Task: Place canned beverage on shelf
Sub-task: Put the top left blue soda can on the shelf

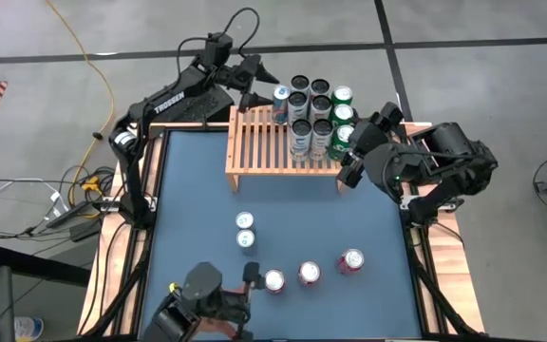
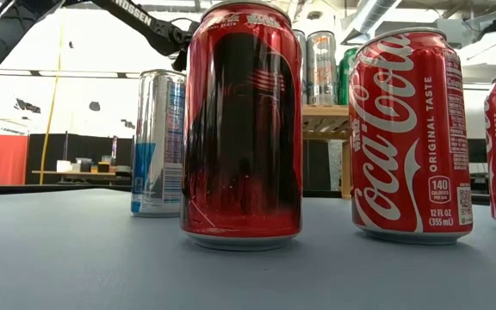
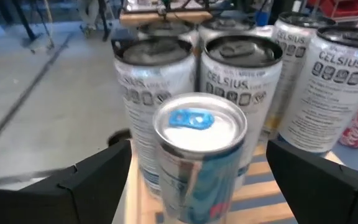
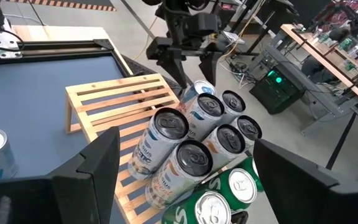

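The blue and silver can stood straight up on the far edge of the shelf, its long side going up and down. Its shiny top with a blue tab faced up. The left claw was at that far edge, just beside this can. Its two dark fingers were spread wide, one on each side of the can, and they did not touch it.

Right next to this can stood a bunch of white cans, all upright and packed close together in rows. Some green cans stood at the end of that bunch, on the side of the right arm. The white cans left no room on that side of the blue and silver can. The rest of the shelf's slats were bare.

The right claw hung over the shelf's corner near the green cans. Its fingers were spread wide too and held nothing.

Closer to the front, on the blue table, more cans stood upright. Two slim blue and silver cans stood close together, near the middle. Three red cans stood in a row closer to the front edge. All of these were well apart from the shelf. A yellow cable lay on the floor beyond the table.
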Controlling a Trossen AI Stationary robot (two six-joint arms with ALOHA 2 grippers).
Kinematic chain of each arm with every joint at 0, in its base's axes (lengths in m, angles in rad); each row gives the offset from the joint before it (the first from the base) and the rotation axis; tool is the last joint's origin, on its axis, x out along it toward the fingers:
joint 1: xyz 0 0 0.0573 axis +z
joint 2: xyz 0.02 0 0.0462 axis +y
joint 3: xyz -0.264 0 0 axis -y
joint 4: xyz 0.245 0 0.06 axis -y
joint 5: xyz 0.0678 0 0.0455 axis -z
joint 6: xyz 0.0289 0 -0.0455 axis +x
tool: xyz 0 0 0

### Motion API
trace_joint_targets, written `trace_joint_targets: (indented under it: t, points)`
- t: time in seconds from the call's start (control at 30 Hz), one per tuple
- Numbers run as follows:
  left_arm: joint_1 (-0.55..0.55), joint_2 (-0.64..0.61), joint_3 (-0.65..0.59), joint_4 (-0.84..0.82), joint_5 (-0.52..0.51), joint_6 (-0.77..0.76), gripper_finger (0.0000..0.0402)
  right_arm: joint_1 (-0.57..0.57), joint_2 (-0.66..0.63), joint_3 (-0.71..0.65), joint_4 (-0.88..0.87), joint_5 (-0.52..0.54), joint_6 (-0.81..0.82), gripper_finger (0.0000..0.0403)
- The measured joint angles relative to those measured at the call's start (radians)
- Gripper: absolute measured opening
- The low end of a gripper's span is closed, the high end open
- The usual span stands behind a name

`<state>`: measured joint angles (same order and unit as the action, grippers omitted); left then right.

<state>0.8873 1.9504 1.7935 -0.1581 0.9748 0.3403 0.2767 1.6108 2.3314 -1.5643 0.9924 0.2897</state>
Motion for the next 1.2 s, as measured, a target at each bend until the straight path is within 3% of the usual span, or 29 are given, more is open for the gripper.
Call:
trace_joint_targets:
  t: [0.47, 0.9, 1.2]
  points:
    - [-0.009, 0.028, 0.0, 0.041, -0.01, -0.025, 0.0358, -0.005, 0.0, 0.0, 0.0, 0.0, -0.001, 0.0314]
    - [-0.009, 0.029, 0.0, 0.035, -0.009, 0.0, 0.0261, -0.005, 0.0, 0.0, 0.0, 0.0, -0.001, 0.0314]
    - [0.003, 0.029, 0.0, 0.019, -0.014, -0.012, 0.0229, -0.005, 0.0, 0.0, 0.0, 0.0, 0.0, 0.0314]
